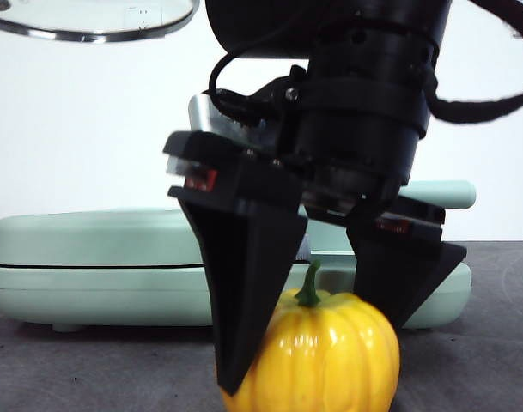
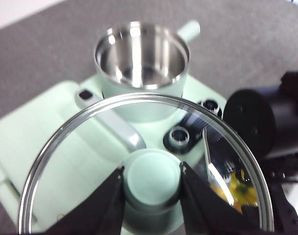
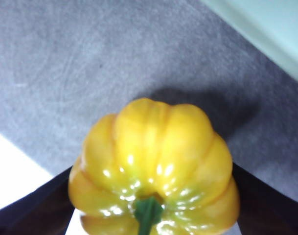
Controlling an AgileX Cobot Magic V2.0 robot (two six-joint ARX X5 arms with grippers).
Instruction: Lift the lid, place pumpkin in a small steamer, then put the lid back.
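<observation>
We've got the small steamer (image 2: 141,73) sitting open with bare grey table (image 3: 90,58) around. The left gripper (image 2: 151,183) pinches the knob of the lid (image 2: 65,142), holding it up high. The right gripper (image 1: 317,343) is spread wide, jaws flanking the pumpkin (image 3: 153,166) on the table.

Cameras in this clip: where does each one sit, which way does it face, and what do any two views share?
Front view: low at table height, looking level across; the right gripper straddles the glossy yellow-orange ribbed pumpkin.
Left wrist view: on the left arm, looking down past the left gripper, shut on the round clear glass lid, into the mint green cylindrical steamer pot.
Right wrist view: on the right arm, looking down at the pumpkin between its own jaws.
Shared: pumpkin in all three views.
</observation>
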